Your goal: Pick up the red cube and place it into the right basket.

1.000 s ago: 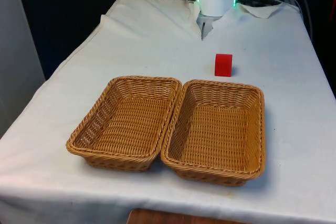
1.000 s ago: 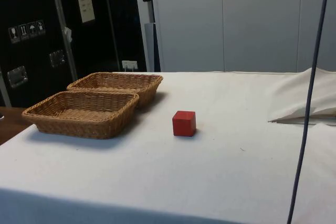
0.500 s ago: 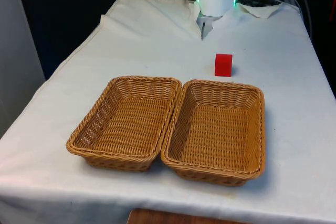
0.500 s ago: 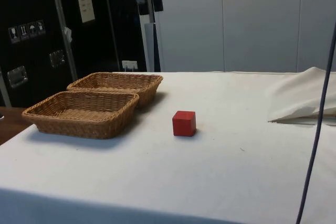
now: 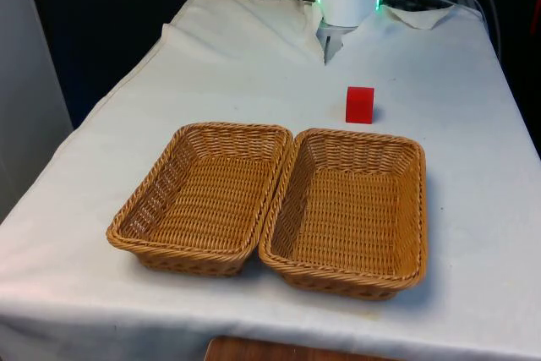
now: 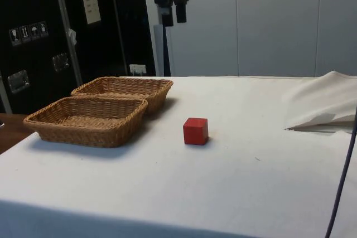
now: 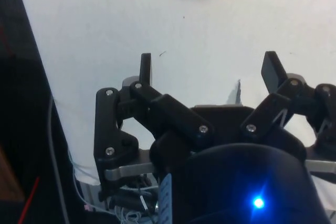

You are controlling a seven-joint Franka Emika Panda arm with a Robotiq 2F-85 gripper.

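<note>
The hand hangs high above the counter, its two black fingers spread wide apart, gripping nothing and touching nothing. In the side view the hand sits near the top of the picture, well above the baskets.

The red cube is a small, smooth, square-edged block. It rests on the white cloth just beyond the far rim of the right basket, apart from it. The side view shows the red cube alone on the cloth.

Both baskets are shallow, rectangular trays woven of tan wicker with braided rims. The left basket and the right one stand side by side, their long walls touching. Neither holds anything.
</note>
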